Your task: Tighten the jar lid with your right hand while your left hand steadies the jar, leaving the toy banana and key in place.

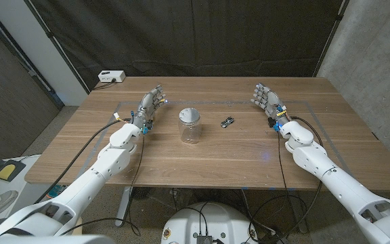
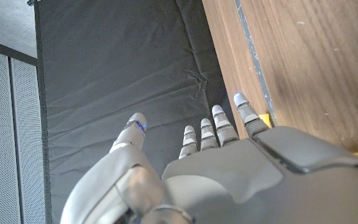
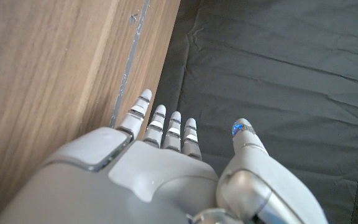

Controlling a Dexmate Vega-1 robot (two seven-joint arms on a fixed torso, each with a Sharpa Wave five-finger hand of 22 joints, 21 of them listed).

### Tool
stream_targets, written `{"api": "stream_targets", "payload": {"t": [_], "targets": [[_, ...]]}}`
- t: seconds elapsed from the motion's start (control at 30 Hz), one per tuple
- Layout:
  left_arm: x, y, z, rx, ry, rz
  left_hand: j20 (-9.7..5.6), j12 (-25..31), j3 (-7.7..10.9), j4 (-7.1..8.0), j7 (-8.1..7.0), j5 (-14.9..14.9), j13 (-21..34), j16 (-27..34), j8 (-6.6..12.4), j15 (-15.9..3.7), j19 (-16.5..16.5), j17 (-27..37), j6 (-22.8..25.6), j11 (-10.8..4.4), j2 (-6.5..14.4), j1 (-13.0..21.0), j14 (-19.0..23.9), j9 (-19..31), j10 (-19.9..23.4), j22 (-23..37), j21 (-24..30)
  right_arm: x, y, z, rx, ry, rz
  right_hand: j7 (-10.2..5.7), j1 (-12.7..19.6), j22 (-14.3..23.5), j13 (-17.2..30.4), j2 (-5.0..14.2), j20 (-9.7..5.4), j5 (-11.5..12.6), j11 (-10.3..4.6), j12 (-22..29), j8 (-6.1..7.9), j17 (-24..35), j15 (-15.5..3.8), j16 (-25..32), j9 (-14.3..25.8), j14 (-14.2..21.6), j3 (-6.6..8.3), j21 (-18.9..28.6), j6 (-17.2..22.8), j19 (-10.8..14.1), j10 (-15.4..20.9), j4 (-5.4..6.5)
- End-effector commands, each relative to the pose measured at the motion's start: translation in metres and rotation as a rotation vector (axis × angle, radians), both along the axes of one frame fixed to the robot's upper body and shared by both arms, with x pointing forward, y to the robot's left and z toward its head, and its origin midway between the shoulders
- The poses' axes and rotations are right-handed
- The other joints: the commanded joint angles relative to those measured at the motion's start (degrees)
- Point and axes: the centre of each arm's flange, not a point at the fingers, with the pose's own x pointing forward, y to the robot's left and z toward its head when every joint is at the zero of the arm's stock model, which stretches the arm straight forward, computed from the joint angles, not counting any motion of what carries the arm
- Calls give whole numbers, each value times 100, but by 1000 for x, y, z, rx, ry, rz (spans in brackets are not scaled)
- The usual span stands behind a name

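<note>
A clear glass jar (image 1: 189,127) with a silver lid stands upright at the middle of the wooden table (image 1: 208,152). A small dark key (image 1: 227,122) lies just to its right. My left hand (image 1: 150,107) is held to the left of the jar, apart from it, fingers spread and holding nothing. My right hand (image 1: 267,102) is held well right of the key, also with fingers apart and holding nothing. In the left wrist view my left hand (image 2: 229,174) reaches toward the table's far edge, and in the right wrist view my right hand (image 3: 160,174) does the same.
A white box (image 1: 112,76) with a cable sits on the table's back left corner. A black curtain (image 1: 181,34) hangs behind the table. Thin tape lines (image 1: 303,103) mark a rectangle on the tabletop around the jar and key.
</note>
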Motion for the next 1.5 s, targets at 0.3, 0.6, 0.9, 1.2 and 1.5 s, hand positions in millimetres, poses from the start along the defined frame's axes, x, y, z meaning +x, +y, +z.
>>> {"api": "stream_targets", "payload": {"t": [0.3, 0.6, 0.9, 1.2, 1.5], "targets": [[4, -9, 3, 80, -12, -82, 2, -35, -179, -35, -58, -98, 23, 39, -19, 55, -138, -7, -174, 32, -162, -188, -175, 10, -89, 9, -111, -1, 0, -3, 0, 2, -1, 17, 51, 7, 15, 17, -21, 38, 43, 24, 48, 29, 50, 22, 17, 32, 42, -11, 101, -43, 45, -3], [-2, -9, 2, 139, -26, -114, -29, -44, -353, -64, -64, -81, 25, 66, -34, 21, -127, -2, -285, 47, -417, -309, -155, 4, -120, 4, -141, -13, 5, -7, -1, -1, -16, 14, 43, 8, 16, 22, -16, 37, 53, 33, 45, 34, 58, 33, 17, 47, 35, -2, 104, -38, 58, 5], [-12, -7, 2, 225, -41, -160, 0, -110, -498, -125, -31, -22, 29, 25, -59, 43, -221, -2, -537, 76, -659, -347, -335, 2, -342, 0, -225, -29, 15, -15, 4, -5, -32, 17, 32, 8, 17, 28, -13, 35, 71, 41, 41, 39, 68, 41, 18, 52, 26, 2, 104, -42, 70, 16], [-27, -1, 6, 372, -76, -166, -59, -141, -634, -236, 98, 82, 39, 24, -36, 13, -278, -1, -765, 91, -947, -235, -497, 9, -576, -6, -306, -48, 25, -24, 12, -13, -45, 30, 9, 9, 18, 29, -15, 31, 78, 45, 31, 47, 74, 48, 18, 54, 12, 8, 85, -43, 73, 33], [-35, 2, 7, 470, -94, -168, -160, -57, -918, -363, 224, 451, 51, 74, 69, -31, -111, -2, -694, -27, -1367, 169, -456, 22, -529, -24, -350, -66, 31, -36, 26, -10, -63, 31, -30, 9, 19, 32, -16, 26, 84, 49, 26, 58, 79, 55, 18, 53, -6, 10, 77, -47, 77, 61]]}}
